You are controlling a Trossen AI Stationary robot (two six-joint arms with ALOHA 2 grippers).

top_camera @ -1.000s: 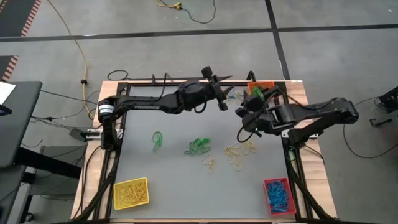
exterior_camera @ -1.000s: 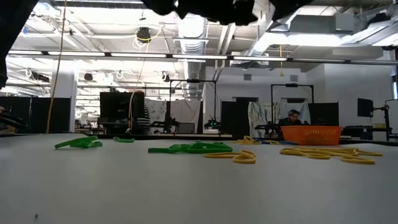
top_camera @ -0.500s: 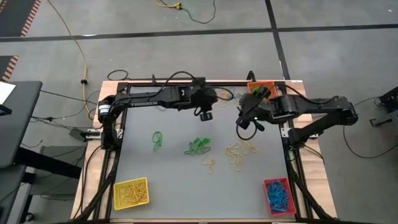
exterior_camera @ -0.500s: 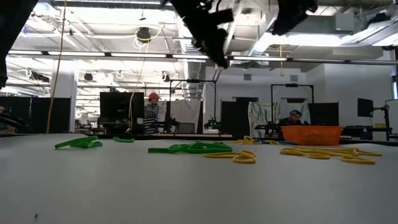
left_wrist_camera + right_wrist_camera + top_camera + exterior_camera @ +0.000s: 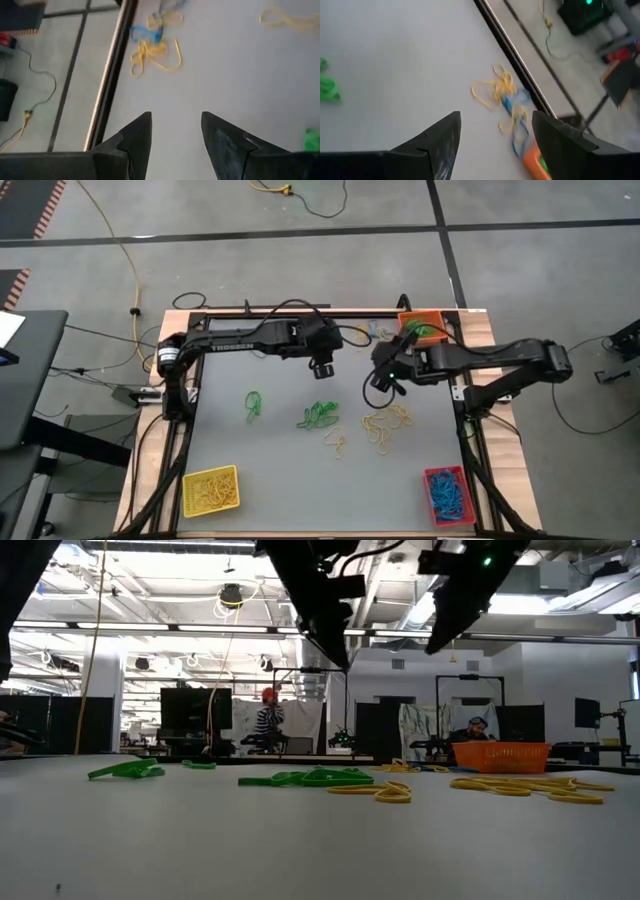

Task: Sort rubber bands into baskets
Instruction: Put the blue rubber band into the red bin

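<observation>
Grey tiled floor [image 5: 300, 260] surrounds the table [image 5: 290, 470]; a yellow cable [image 5: 115, 240] trails across it. Overhead strip lights [image 5: 150, 627] brighten the room.

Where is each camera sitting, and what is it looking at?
High view: above, looking straight down at the table, both arms showing.
Low view: at tabletop height, looking across; arms hang in from above.
Left wrist view: on the left arm, past the open left gripper.
Right wrist view: past the open right gripper.
Both wrist views share the yellow and blue rubber bands.

Left end effector [image 5: 322, 367] retracted leftward; right end effector [image 5: 381, 383] apparently lowered, advanced.
</observation>
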